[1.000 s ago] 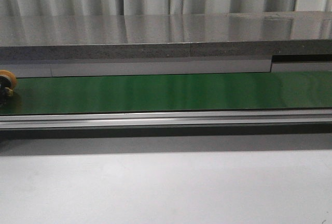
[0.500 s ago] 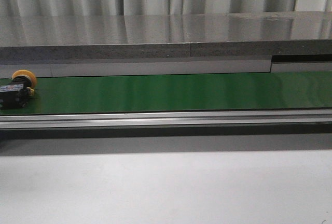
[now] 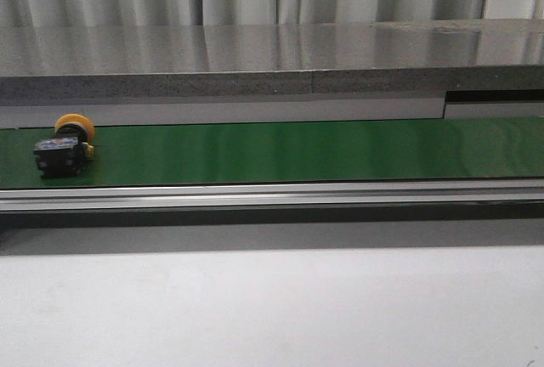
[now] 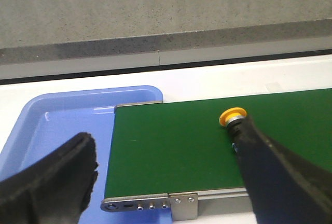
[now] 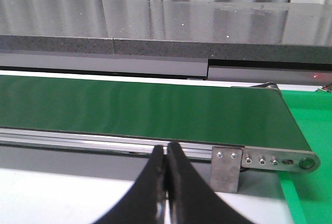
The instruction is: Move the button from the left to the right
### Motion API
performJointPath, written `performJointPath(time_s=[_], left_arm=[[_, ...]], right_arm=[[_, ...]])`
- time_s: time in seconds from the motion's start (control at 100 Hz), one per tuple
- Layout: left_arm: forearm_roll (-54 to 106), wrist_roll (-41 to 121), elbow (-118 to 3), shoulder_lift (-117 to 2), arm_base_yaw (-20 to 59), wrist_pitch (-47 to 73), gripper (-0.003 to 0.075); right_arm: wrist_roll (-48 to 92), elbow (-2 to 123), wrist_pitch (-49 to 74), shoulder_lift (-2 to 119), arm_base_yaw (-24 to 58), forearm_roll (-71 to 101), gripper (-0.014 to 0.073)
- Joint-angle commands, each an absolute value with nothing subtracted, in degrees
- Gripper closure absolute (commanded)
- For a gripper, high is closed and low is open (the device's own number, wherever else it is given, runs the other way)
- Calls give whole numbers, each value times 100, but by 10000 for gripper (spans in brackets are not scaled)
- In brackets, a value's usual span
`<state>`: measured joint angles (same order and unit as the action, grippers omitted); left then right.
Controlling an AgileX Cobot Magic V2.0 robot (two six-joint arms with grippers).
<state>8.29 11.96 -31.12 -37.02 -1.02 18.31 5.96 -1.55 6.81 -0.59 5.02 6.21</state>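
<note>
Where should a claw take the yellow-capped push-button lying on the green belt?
Probably on the black boxy body of the yellow-capped push-button, coming from above. It lies on its side on the green conveyor belt, round cap pointing away toward the far edge. The body's flat sides suit parallel fingers; the domed cap would likely slip.

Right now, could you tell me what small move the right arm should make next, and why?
Probably open the right claw and hold by the belt's right end. The button lies on its side at the far left of the green conveyor belt, well away from that claw, whose jaws are pressed together on nothing.
</note>
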Motion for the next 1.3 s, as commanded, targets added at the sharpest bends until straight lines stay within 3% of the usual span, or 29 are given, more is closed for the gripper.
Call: performJointPath(time_s=[0.0,0.48,0.83,0.95,1.29], left_arm=[[908,1191,-2959,-3241,-55,1321,173],[1013,1191,-2143,-1319,-55,1929,173],[1013,1191,-2074,-1187,-55,1889,181],[1013,1191,-2074,-1187,-55,1889,272],[1013,1191,-2074,-1187,-55,1889,731]], right_arm=[[596,-73,208,-180,500,569,662],[596,-73,208,-180,500,569,662],[596,-73,208,-180,500,569,662],[596,-73,208,-180,500,569,662],[596,-73,208,-180,500,569,662]])
